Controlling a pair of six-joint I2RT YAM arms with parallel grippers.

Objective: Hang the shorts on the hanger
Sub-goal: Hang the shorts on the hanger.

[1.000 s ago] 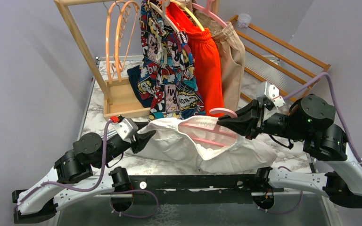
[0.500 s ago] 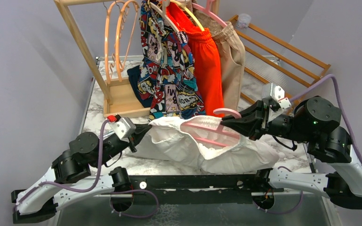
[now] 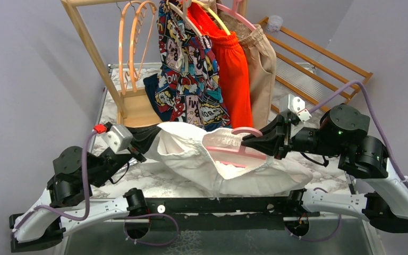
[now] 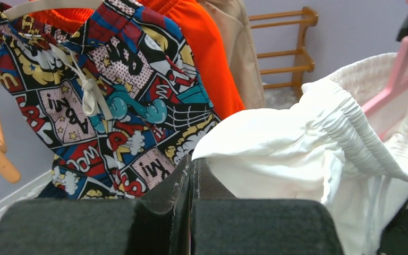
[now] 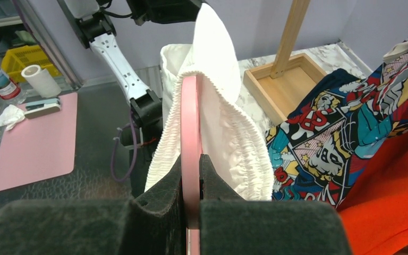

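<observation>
The shorts (image 3: 191,156) are lifted off the marble table (image 3: 149,183) between the two arms. Their gathered waistband gapes open around the hanger (image 3: 238,152), and their lower part sags toward the near edge. From above, the hanger's bar and one shoulder lie inside the waist opening, with the hook poking out on top.

The right wrist view shows what the overhead one hides. There the right gripper (image 5: 191,162) has its jaws pressed onto the pink plastic edge-on, and the elastic is draped over that edge.

Only the left wrist view settles the other grip. The left gripper (image 4: 191,163) has its jaws pressed together, pinching a corner of the white fabric at the very tips.

Behind, comic-print shorts (image 3: 188,79) and orange-red shorts (image 3: 234,69) hang from a wooden rack (image 3: 93,48). A pink mat (image 5: 34,141) appears only in the right wrist view.
</observation>
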